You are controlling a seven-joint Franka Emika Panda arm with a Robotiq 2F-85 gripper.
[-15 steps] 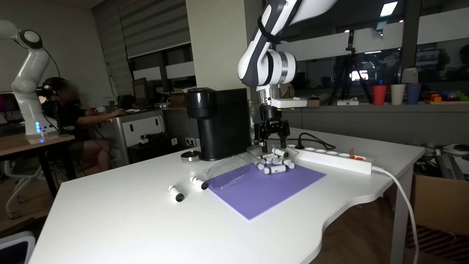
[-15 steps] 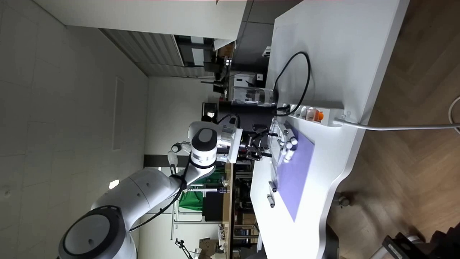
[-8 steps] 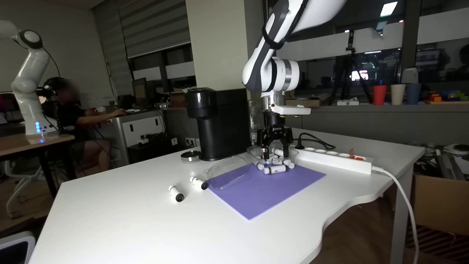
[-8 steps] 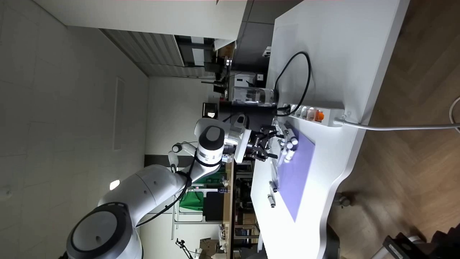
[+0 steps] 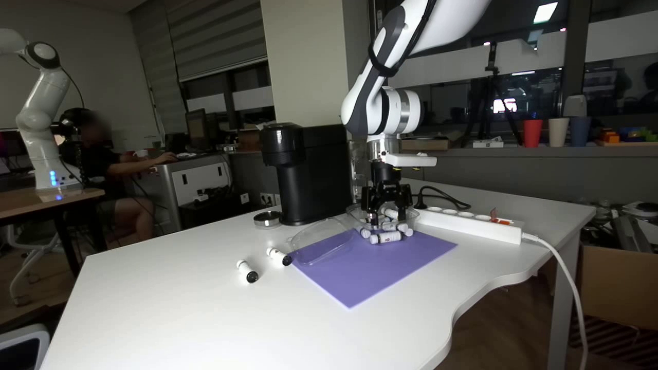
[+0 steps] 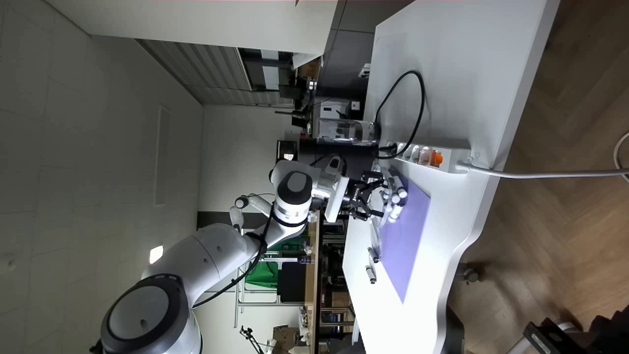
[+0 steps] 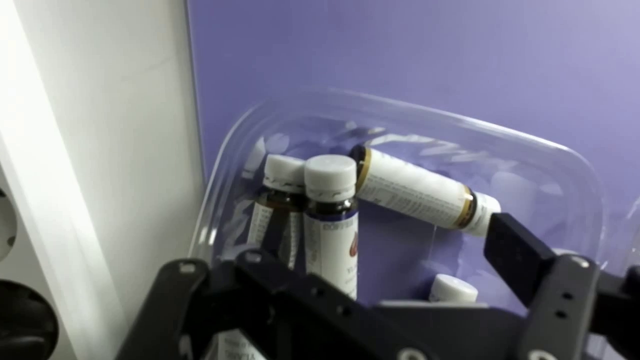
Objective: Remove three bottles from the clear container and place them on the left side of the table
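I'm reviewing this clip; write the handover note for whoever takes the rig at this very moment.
Gripper: open, down at the clear container; no bottle gripped, contact with one hard to tell.
In the container: several bottles.
On the table: a bottle and a second bottle, lying left of the purple mat in an exterior view.
Done: seemingly two of the three, set out on that side.
To do: lift out one more and lay it near them.
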